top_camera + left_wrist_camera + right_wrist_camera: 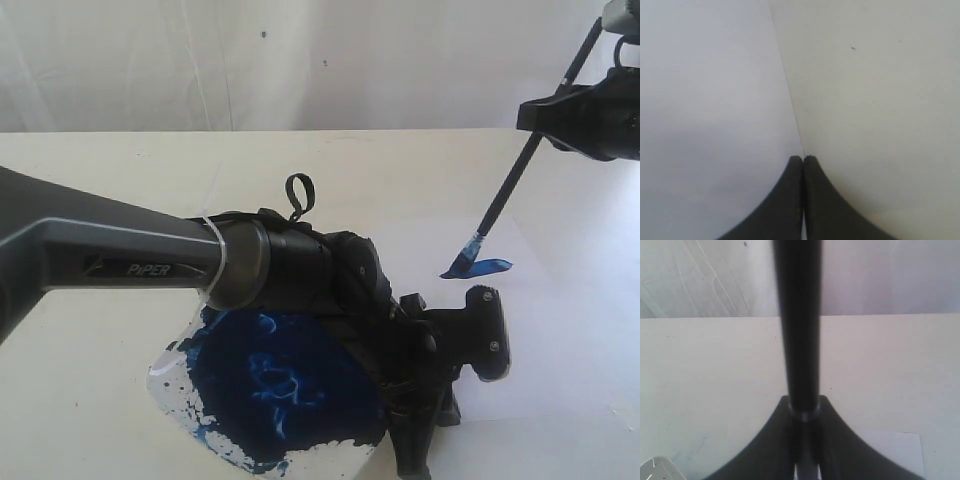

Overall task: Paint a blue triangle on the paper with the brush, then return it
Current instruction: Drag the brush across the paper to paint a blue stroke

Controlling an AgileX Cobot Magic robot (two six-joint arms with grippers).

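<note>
where cream table (90, 410) meets white paper (560, 330) lying flat

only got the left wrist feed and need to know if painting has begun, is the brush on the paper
Observer: Yes, the brush has its bristles down on the paper.
Operator: any triangle there
Observer: No, only one short blue stroke beside the bristles.
Operator: what's holding it
Observer: The right gripper, shut on the handle high up.
</note>
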